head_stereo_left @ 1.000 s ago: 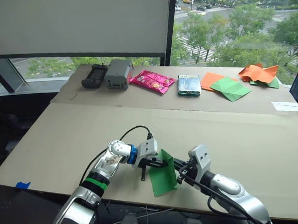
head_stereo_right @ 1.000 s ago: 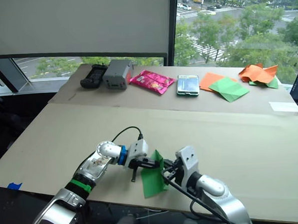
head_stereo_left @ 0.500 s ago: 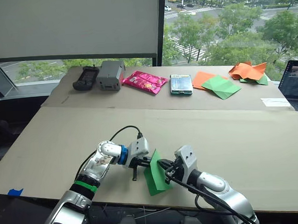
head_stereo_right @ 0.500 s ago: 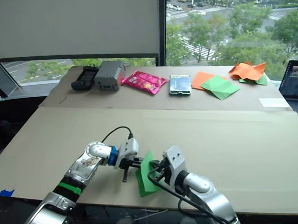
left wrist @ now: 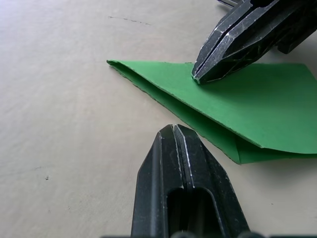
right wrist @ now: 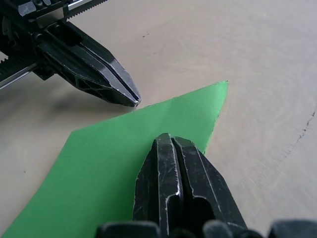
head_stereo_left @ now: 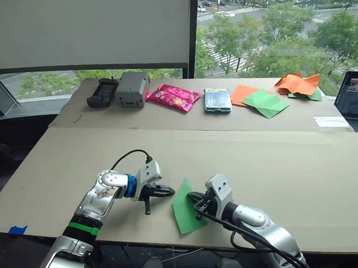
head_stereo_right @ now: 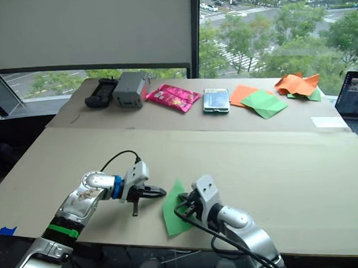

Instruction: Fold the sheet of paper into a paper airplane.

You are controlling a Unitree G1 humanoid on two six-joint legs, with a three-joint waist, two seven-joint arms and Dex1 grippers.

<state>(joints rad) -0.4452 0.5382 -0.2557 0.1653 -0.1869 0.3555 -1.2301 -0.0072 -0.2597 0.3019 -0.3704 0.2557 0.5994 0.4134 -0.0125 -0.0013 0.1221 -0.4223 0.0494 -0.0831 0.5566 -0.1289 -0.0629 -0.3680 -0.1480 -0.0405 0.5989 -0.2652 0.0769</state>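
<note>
Sheet of paper (head_stereo_left: 186, 205): bright green, folded into a layered pointed wedge, lying flat near the front edge of the bench (head_stereo_left: 276, 159), its wide end just short of that edge and its point aimed toward the bench's middle.

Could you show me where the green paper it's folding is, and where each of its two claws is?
paper airplane (head_stereo_left: 184, 206), left eye view, middle of the top layer.
left gripper (head_stereo_left: 170, 191), left eye view, fingertips.
right gripper (left wrist: 195, 78), left wrist view, fingertips.
</note>
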